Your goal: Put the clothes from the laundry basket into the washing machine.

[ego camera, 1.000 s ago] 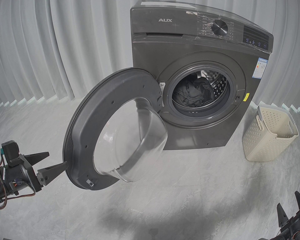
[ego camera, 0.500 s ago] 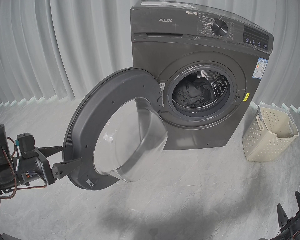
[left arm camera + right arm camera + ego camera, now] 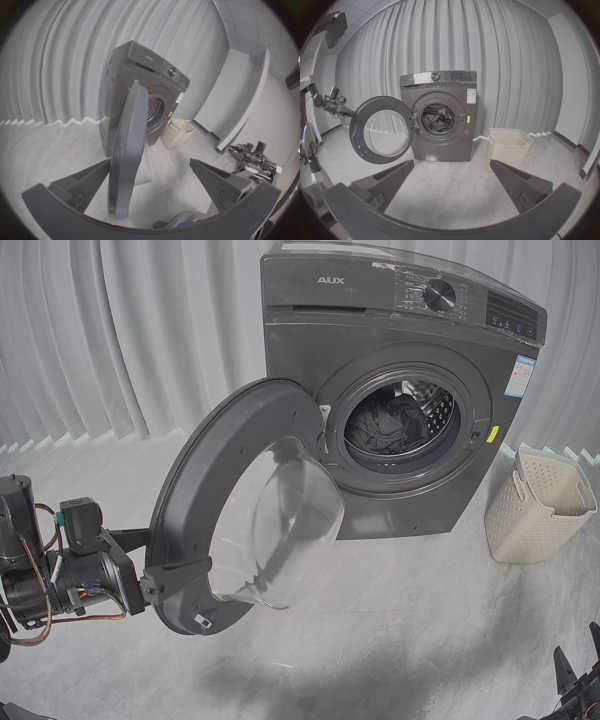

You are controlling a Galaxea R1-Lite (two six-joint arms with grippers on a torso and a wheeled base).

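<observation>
Two open claws; left claw (image 3: 150, 160) has the door rim (image 3: 128, 140) between its fingers; right claw (image 3: 452, 161) faces the washing machine (image 3: 440, 90).

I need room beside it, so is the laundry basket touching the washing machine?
Apart. The right wrist view shows bare floor between the laundry basket and the washing machine.

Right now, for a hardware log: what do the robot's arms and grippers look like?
The left gripper and right gripper have dark grey, wedge-shaped fingers tapering to points, each with a small round screw hole. The left arm is a dark grey cylinder with a black box on its wrist and copper-coloured cables looping underneath.
</observation>
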